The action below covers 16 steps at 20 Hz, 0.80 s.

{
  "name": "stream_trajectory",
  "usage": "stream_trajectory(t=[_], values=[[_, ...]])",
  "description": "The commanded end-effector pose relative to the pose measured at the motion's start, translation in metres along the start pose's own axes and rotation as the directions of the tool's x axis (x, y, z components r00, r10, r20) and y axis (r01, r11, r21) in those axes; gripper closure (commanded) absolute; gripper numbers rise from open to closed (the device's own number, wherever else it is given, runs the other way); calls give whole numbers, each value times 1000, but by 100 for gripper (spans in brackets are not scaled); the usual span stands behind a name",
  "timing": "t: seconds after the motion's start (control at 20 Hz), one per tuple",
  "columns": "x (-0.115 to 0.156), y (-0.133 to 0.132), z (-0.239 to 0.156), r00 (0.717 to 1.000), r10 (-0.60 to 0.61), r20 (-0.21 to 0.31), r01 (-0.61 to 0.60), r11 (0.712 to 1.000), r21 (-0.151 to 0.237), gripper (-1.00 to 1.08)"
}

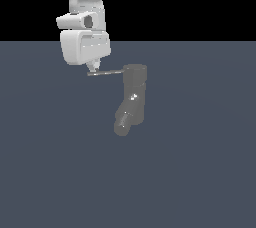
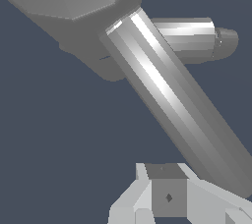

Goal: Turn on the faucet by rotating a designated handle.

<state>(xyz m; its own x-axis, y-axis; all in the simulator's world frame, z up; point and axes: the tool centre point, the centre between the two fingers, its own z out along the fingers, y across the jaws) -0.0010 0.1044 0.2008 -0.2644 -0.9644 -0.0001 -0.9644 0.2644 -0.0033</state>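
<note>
The faucet (image 1: 133, 97) stands upright on the flat floor, dark grey and glossy, with a round cap on top and a stubby spout (image 1: 122, 122) angled down toward the camera. Its handle (image 1: 106, 72), a thin rod, sticks out from the cap toward the exterior view's left. My gripper (image 1: 92, 67) hangs from the white hand just above the rod's free end, fingers together, with nothing between them. In the wrist view the handle (image 2: 172, 100) runs diagonally as a thick shiny bar from the faucet's cap (image 2: 74, 2), the spout (image 2: 192, 39) shows behind it, and my gripper (image 2: 167, 197) sits beside its outer end.
A plain blue-grey floor (image 1: 200, 172) surrounds the faucet. The white arm comes down from the exterior view's upper left.
</note>
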Motion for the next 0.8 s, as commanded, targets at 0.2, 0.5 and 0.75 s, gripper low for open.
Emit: stream_trajectory(t=[0.2,0.5,0.75], values=[[12,13,0,1000,0,0,0,1000,-1,108],[25,27,0,1000,-2,0,2,1000,-2,108],[35,39,0,1000,-4,0,4,1000,-2,108]])
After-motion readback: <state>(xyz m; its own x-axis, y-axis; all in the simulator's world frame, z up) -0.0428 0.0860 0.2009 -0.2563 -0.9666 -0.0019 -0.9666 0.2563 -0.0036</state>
